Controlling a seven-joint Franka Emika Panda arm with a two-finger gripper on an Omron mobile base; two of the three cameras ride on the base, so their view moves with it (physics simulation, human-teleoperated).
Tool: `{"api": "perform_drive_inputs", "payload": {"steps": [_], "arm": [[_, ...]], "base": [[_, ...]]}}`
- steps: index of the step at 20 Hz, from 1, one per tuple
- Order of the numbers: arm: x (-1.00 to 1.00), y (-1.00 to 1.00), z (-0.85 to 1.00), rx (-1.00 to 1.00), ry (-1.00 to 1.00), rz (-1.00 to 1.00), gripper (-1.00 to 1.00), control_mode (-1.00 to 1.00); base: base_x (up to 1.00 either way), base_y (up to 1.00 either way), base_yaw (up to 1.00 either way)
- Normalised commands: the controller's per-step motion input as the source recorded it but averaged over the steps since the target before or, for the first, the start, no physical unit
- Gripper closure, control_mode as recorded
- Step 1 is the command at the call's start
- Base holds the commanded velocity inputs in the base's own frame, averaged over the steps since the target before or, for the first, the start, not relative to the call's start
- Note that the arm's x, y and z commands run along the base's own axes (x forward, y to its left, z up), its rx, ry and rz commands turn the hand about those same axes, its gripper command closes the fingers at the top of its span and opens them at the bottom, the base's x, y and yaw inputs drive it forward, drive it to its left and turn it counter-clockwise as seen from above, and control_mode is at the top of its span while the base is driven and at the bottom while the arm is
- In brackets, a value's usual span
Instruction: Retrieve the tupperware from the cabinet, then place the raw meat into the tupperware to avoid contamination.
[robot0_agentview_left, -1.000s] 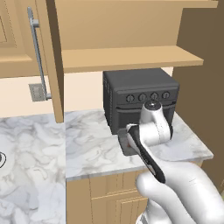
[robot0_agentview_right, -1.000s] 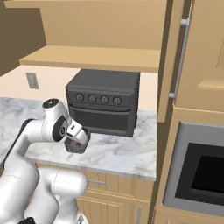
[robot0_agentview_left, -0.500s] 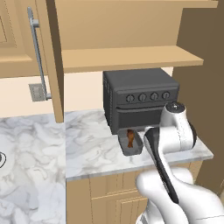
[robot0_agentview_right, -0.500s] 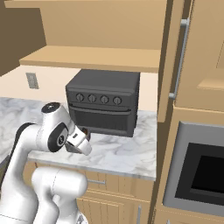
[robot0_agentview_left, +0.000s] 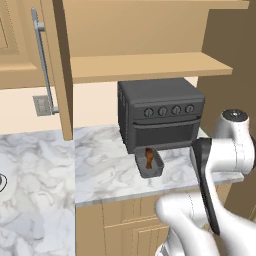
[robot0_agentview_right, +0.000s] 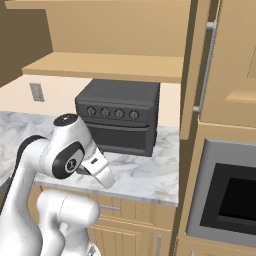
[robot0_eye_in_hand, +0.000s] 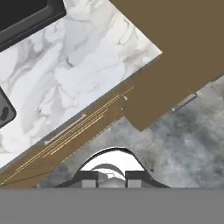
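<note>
Dark grey tupperware (robot0_agentview_left: 150, 166) sits on the marble surface (robot0_agentview_left: 100, 170), just in front of the toaster oven (robot0_agentview_left: 159, 112) & near the surface's front edge. Its long axis runs front-to-back, one short end toward the oven door, the other toward the room. Inside it the raw meat (robot0_agentview_left: 148, 157), reddish-brown, stands tilted, long axis more up than flat, darker end at the top, leaning toward the oven (exact lean hard to tell, it's tiny).

Arm: pulled away from the tub. In the left base view the white elbow bulks at the right edge of the surface, w/ a dark link sloping down below it. In the right base view the wrist turns down & the gripper (robot0_agentview_right: 106, 178) hangs off the front edge of the surface, pointing down-right, apart from the tub. The hand view looks down past the surface edge at drawer fronts and grey floor. Gripper fingers (robot0_eye_in_hand: 89, 179) show as two stubs w/ a gap betw. them, nothing in it; how wide, can't tell.

Cabinet (robot0_agentview_left: 47, 65) door w/ bar handle hangs open at upper left.
</note>
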Motion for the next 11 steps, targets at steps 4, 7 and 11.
{"api": "perform_drive_inputs", "payload": {"steps": [4, 7, 11], "arm": [[-0.53, -0.45, 0.19, 0.0, -0.01, -0.12, -1.0, -1.0], [-0.47, -0.43, 0.11, 0.0, -0.02, -0.12, -1.0, -1.0], [-0.47, -0.46, 0.11, 0.0, -0.01, -0.12, -1.0, -1.0]], "base": [[0.0, 0.0, 0.0], [0.0, 0.0, 0.0], [0.0, 0.0, 0.0]]}}
